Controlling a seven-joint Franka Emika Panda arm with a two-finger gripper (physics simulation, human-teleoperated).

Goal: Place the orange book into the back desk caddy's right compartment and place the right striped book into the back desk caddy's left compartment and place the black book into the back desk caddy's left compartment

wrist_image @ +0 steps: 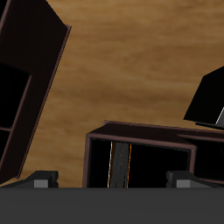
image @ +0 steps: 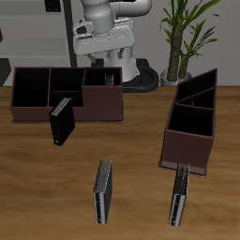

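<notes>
My gripper is open and empty, with its fingertips spread wide above the back desk caddy. The orange book stands on edge inside the caddy's right compartment, directly below the gripper. The black book stands upright against the caddy's front wall and also shows in the wrist view. The right striped book lies on the table near the front edge. The caddy's left compartment looks dark and empty.
A second striped book stands near the front edge, to the left of the one just before a brown caddy with a slanted divider. This caddy also shows in the wrist view. A potted plant stands behind the table.
</notes>
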